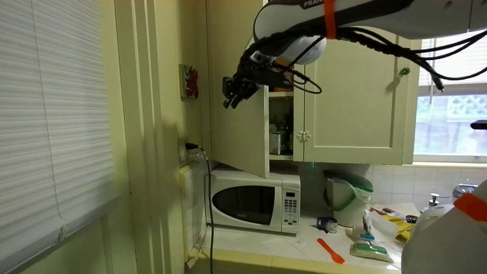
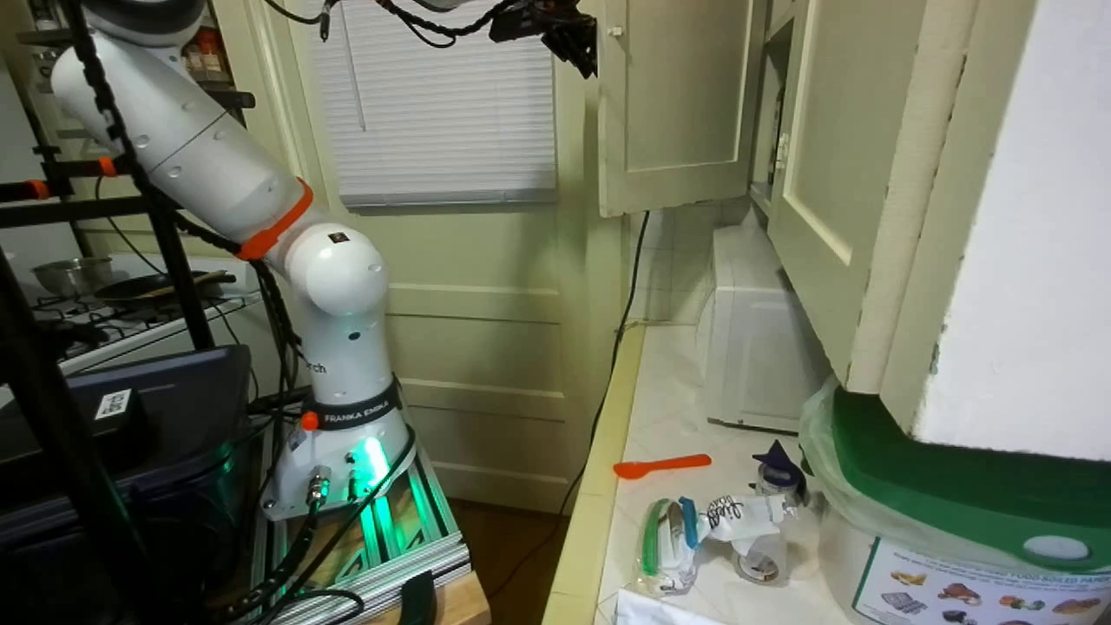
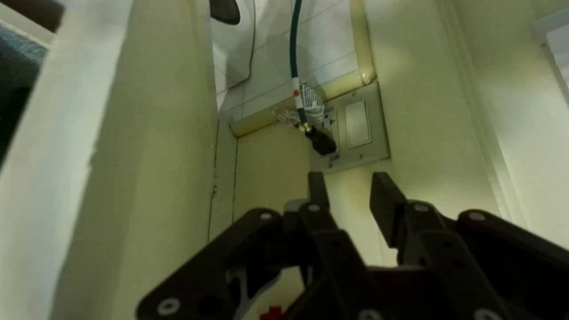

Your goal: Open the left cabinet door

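The jaws of the black, two-fingered gripper (image 3: 348, 195) stood apart, a gap showing between the tips in the wrist view. In an exterior view the tall, narrow, cream-painted wooden left cabinet door (image 1: 238, 131) stood ajar, its lower part at six o'clock from the gripper, a pale shelf (image 1: 281, 94) visible past its free edge. Whether gripper and door touched was impossible to tell. In that same view the wider, cream-painted panelled door (image 1: 354, 102) lay closed at three o'clock, the white, boxy microwave oven (image 1: 247, 201) at six, and an orange, spoon-shaped utensil (image 1: 330, 251) at five on the white-tiled counter (image 1: 266, 243). The white, jointed arm (image 1: 285, 23) lay toward two. In the wrist view the left cabinet door ran along nine o'clock, with a black plug (image 3: 323, 142) at eleven and a beige, rectangular switch plate (image 3: 377, 129) at twelve.
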Robot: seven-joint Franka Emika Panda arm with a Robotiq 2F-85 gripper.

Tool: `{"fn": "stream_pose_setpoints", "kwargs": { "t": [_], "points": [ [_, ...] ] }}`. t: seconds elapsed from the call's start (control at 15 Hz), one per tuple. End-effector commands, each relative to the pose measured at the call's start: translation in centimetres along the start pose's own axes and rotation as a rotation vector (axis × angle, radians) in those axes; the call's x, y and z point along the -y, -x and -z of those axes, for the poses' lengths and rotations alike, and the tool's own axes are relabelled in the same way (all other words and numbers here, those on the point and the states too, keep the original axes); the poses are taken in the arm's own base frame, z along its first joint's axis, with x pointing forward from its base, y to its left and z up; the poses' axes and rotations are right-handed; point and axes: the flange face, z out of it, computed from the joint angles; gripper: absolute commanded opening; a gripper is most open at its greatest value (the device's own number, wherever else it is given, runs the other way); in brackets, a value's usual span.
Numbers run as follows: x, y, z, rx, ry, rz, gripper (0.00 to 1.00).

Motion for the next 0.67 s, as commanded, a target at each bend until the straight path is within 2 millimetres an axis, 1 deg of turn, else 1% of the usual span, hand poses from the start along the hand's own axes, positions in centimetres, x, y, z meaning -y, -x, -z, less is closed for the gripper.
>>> {"fn": "stream_pose_setpoints", "kwargs": {
  "t": [0.0,0.07,0.2,0.4,0.6],
  "points": [
    [0.1,-0.2,-2.6,0.085,-0.086,0.045,0.08],
    [0.2,-0.1,-2.9,0.092,-0.093,0.051,0.08],
    [0.6,0.0,-2.0,0.09,-0.102,0.061,0.08],
    [1.0,0.3,-1.5,0.112,-0.127,0.076,0.08],
    [1.6,0.7,-0.4,0.145,-0.159,0.091,0.08]
  ]
}}
